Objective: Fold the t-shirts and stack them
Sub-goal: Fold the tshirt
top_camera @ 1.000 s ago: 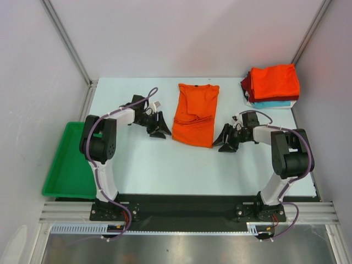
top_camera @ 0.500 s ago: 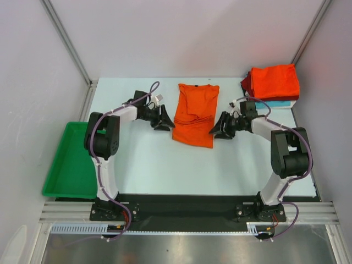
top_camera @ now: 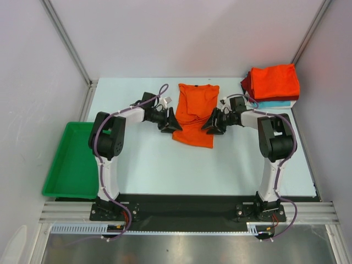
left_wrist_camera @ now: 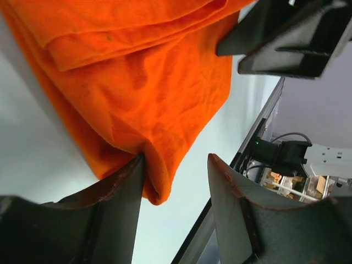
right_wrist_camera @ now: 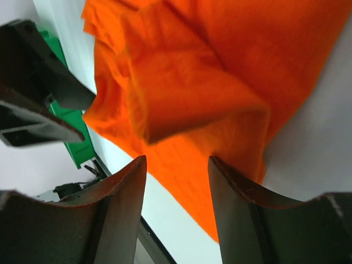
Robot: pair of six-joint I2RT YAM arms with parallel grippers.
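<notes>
Table [top_camera: 143, 159]: one loose t-shirt [top_camera: 195, 113], one stack [top_camera: 273, 85]

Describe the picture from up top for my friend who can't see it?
Two robot arms reach in from either side of an orange t-shirt lying on a pale table, the left claw and right claw open at its edges. A stack of folded shirts sits far right; a green tray sits left.

Tray [top_camera: 66, 165] left; shirt [top_camera: 195, 113] centre; stack [top_camera: 274, 82] far-right

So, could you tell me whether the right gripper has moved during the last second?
Yes. The right gripper has moved left and farther back, up to the right edge of the orange t-shirt.
</notes>
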